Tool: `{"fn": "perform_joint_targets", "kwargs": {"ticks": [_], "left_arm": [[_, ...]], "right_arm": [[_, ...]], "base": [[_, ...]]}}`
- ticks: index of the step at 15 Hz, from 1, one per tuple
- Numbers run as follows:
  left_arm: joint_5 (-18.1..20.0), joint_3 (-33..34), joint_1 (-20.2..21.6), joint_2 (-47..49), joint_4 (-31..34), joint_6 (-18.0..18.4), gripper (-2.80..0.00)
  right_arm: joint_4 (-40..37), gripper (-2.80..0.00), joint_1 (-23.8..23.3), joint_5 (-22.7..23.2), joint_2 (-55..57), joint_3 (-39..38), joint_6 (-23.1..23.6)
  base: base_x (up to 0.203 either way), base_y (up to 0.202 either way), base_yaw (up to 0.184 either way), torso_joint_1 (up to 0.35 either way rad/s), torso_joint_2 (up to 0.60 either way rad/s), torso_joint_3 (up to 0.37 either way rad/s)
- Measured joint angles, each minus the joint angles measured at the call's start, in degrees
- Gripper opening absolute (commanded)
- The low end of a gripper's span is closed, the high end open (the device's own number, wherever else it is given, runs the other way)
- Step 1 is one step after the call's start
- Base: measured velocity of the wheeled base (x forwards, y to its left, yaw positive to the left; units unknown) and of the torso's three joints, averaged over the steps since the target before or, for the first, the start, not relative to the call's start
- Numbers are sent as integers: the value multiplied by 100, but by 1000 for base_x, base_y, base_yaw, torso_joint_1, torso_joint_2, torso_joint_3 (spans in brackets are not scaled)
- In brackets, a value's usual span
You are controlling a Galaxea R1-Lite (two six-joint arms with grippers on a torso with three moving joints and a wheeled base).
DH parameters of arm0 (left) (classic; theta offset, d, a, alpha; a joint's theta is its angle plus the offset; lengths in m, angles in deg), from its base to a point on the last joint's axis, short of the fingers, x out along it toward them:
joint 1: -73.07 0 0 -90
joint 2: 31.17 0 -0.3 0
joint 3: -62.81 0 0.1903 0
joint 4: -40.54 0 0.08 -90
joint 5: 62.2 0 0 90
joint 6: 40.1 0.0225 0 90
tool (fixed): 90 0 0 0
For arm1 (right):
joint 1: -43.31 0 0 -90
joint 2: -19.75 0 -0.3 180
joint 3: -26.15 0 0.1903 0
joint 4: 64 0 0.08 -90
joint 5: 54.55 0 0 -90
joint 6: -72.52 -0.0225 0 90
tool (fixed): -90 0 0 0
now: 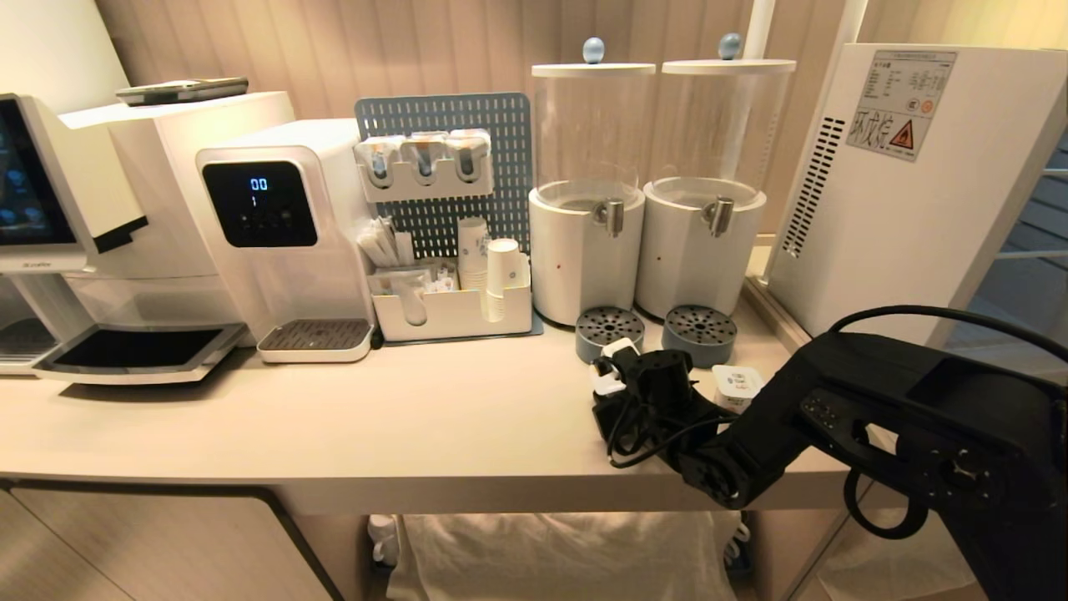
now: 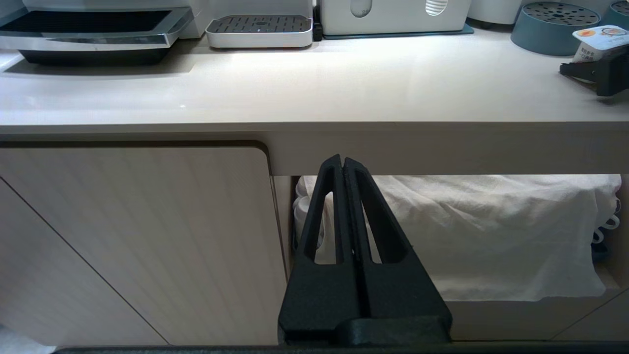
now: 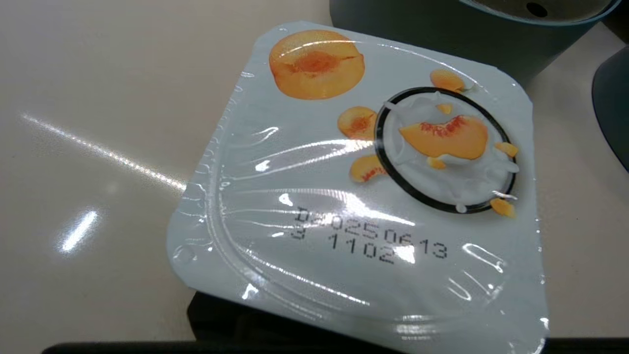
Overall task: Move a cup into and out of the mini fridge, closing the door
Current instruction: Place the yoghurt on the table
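Pale beige desk (image 1: 375,417) fills the foreground. Under its front edge are a light wood-grain cabinet door (image 2: 137,236) and a crumpled white cloth (image 2: 491,231) in an open bay. The left gripper (image 2: 342,164) hangs low in front of that bay with its black jaws pressed together and holding nothing. The black right arm (image 1: 876,417) reaches in from the right over the near edge of the desk. Its right gripper (image 1: 613,367) is out over the surface, right at the cup (image 3: 363,187), a small square white yogurt tub with a foil lid printed with peach slices and a date code. The left wrist view shows the tub tilted against a black finger, but I cannot tell whether the jaws are pinching it or just standing around it. A second small white tub (image 1: 738,386) sits on the desk behind the wrist. Just beyond the gripper are two round grey-blue perforated drip dishes (image 1: 610,327) (image 1: 699,330), each below the tap of a clear cylindrical dispenser (image 1: 588,209) (image 1: 709,209) on a white base. To their right, well apart from the cup, stands the mini fridge (image 1: 901,209), a white box showing its side vent slots and warning sticker. Farther left along the back are a blue pegboard organiser (image 1: 450,167) with paper cups, a white water dispenser (image 1: 284,225) with a dark display, and a white coffee machine (image 1: 50,209), all against a slatted beige wall.
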Motion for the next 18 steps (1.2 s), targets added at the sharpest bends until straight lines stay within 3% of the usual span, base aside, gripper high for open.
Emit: {"fn": "perform_joint_targets", "kwargs": {"ticks": [10,14,18], "left_arm": [[0,0,0,0,2,-2,-280],[-2,0,0,0,2,2,-280],[0,0,2,0,2,8,-280]], "right_arm": [[43,0,5,-22,-206,-311,3],[66,0,16,-24,-666,-971,5],[683,0,17,-45,-1249,-1980,44]], "base": [[0,0,0,0,0,0],[0,0,0,0,0,0],[0,0,0,0,0,0]]}}
